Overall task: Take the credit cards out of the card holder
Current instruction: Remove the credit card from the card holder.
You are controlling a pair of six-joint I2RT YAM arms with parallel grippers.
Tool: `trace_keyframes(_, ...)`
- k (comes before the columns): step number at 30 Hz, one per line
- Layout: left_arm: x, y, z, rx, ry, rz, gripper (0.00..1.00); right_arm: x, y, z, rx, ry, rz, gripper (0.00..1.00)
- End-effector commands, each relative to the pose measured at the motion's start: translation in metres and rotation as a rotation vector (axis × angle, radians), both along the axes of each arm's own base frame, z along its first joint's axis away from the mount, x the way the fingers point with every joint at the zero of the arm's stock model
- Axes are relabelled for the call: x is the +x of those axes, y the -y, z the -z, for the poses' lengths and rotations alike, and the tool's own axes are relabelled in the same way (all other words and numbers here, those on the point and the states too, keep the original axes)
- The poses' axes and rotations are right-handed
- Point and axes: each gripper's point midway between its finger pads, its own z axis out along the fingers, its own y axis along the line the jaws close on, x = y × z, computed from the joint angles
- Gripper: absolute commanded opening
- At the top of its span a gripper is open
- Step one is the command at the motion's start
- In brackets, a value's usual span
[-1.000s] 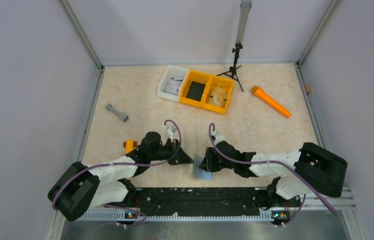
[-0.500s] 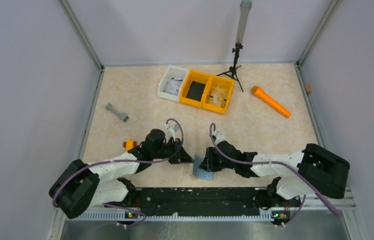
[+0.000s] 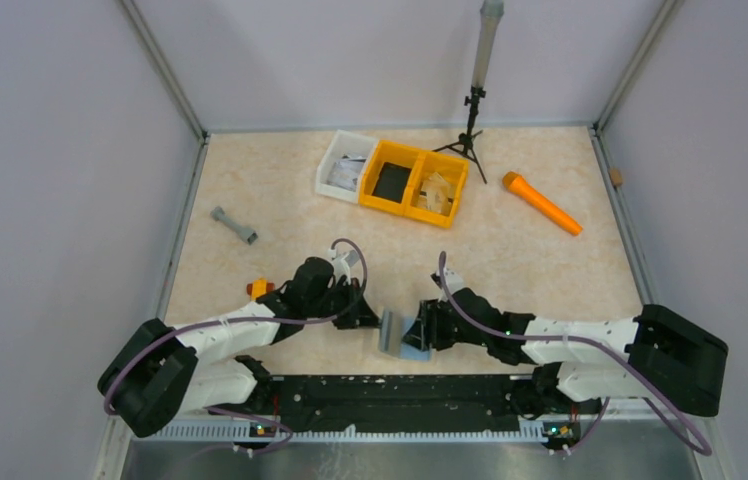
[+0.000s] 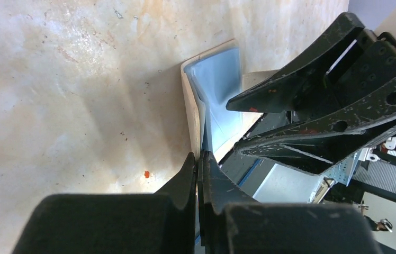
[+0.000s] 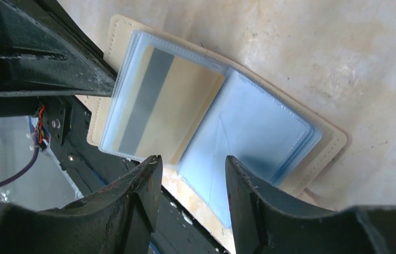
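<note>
R gripper (image 5: 193,159): jaws spread, nothing between them, hanging just over the opened card holder (image 5: 254,124). L gripper (image 4: 198,163): fingers pressed together. From its wrist cam they look to be pinching the edge of the holder's tan cover, propping that flap up off the table (image 4: 53,79). Top view agrees: one flap stands up by the L tip, the rest lies flat under the R tip.

Holder sits at the table's near edge, between the two arms, just ahead of the base rail (image 3: 400,390). It's open like a book, w/ clear plastic sleeves inside. One credit card (image 5: 156,103), beige w/ a dark stripe, shows in the sleeve nearest the L gripper. The other sleeve looks bluish; can't tell if a card's in it.

My read: holder's open and pinned, no card out yet, so the extraction step is only starting. Next I'd bring the R fingers to the mouth of the striped card's sleeve, catch the card edge only, not the plastic, and slide it out along the sleeve. Can't tell which side that sleeve opens, so I'd check that first.
</note>
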Motion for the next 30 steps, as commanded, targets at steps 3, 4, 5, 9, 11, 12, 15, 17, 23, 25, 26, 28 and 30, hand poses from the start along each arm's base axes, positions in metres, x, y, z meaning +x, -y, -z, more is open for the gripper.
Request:
trace_keyframes(3, 0.0, 0.015, -0.023, -0.126, 0.039, 0.039, 0.02, 0.003, -0.009, -0.002, 0.016, -0.012, 0.001, 0.29)
trace_keyframes(4, -0.002, 0.017, -0.025, -0.146, 0.039, 0.05, 0.04, 0.005, -0.007, 0.003, -0.017, -0.018, 0.01, 0.18)
trace_keyframes(5, -0.002, 0.018, -0.026, -0.155, 0.039, 0.05, 0.06, 0.007, -0.005, 0.009, -0.052, -0.022, 0.017, 0.12)
trace_keyframes(9, -0.003, 0.017, -0.024, -0.155, 0.036, 0.05, 0.17, 0.007, -0.003, 0.02, -0.084, -0.027, 0.02, 0.09)
trace_keyframes(11, -0.003, 0.016, -0.022, -0.149, 0.031, 0.048, 0.22, 0.007, -0.003, 0.021, -0.08, -0.029, 0.018, 0.09)
trace_keyframes(12, -0.003, 0.016, -0.02, -0.145, 0.029, 0.047, 0.23, 0.007, -0.003, 0.021, -0.08, -0.028, 0.017, 0.09)
trace_keyframes(15, -0.003, 0.017, -0.015, -0.131, 0.017, 0.05, 0.24, 0.007, -0.004, 0.02, -0.077, -0.025, 0.016, 0.09)
trace_keyframes(17, -0.003, 0.017, -0.012, -0.124, 0.005, 0.053, 0.24, 0.006, -0.004, 0.02, -0.076, -0.025, 0.011, 0.09)
trace_keyframes(23, -0.002, 0.022, -0.011, -0.14, -0.008, 0.063, 0.18, 0.006, -0.005, 0.019, -0.069, -0.025, 0.008, 0.09)
trace_keyframes(25, -0.004, 0.024, -0.017, -0.17, -0.002, 0.074, 0.19, 0.006, -0.004, 0.02, -0.071, -0.027, 0.008, 0.09)
trace_keyframes(26, -0.004, 0.025, -0.021, -0.187, 0.002, 0.077, 0.21, 0.006, -0.004, 0.02, -0.07, -0.026, 0.008, 0.09)
trace_keyframes(28, -0.005, 0.027, -0.028, -0.215, 0.016, 0.085, 0.26, 0.006, -0.004, 0.021, -0.071, -0.026, 0.008, 0.09)
trace_keyframes(30, -0.006, 0.028, -0.034, -0.234, 0.024, 0.091, 0.29, 0.005, -0.004, 0.022, -0.073, -0.027, 0.007, 0.09)
